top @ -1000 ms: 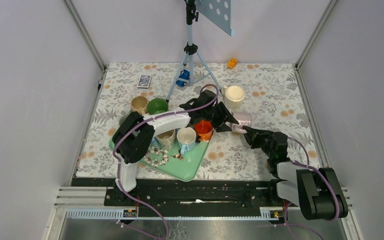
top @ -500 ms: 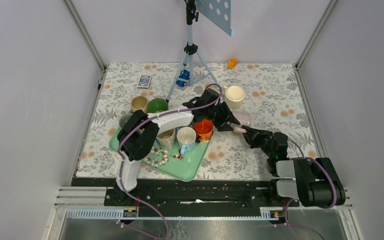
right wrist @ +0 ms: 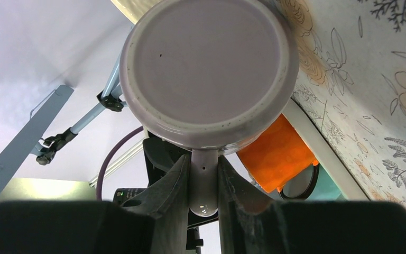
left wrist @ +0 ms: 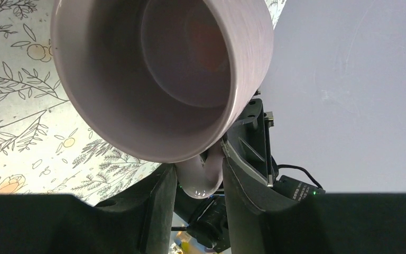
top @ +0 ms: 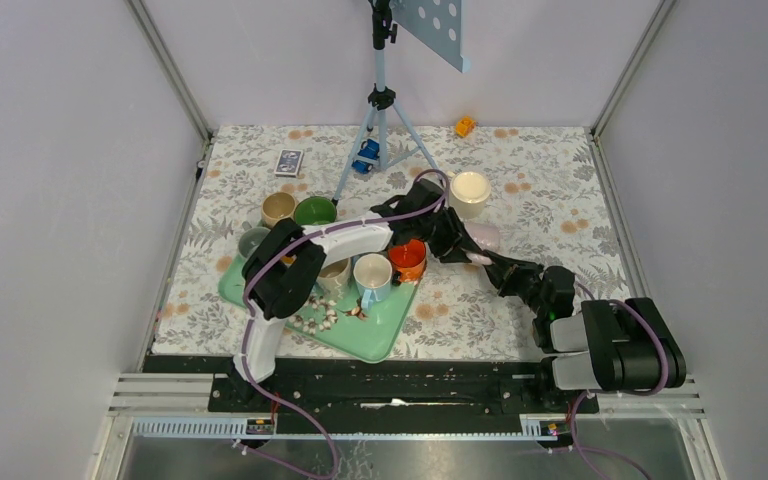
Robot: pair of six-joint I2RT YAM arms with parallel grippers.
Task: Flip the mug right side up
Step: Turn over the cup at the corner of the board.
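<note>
The pale lilac mug [top: 487, 236] lies on its side just above the mat, right of the tray. The left wrist view looks into its open mouth [left wrist: 164, 79]. The right wrist view shows its flat bottom [right wrist: 206, 69]. My left gripper [top: 467, 254] reaches in from the left, and the mug's handle sits between its fingers [left wrist: 200, 185], not yet gripped. My right gripper [top: 495, 265] comes from the near right and is shut on the same handle [right wrist: 203, 190]. The two grippers face each other across the handle.
A mint tray [top: 385, 335] holds an orange mug [top: 407, 258], a white mug [top: 372, 275] and small pieces. A cream mug [top: 469, 192] stands just behind the grippers. Green [top: 314, 212] and tan [top: 278, 208] mugs stand left. A tripod [top: 380, 100] stands at the back.
The right arm has pushed further in toward the mug and its base link has swung. The left arm has shifted slightly right and away, and the mug slightly left and away.
</note>
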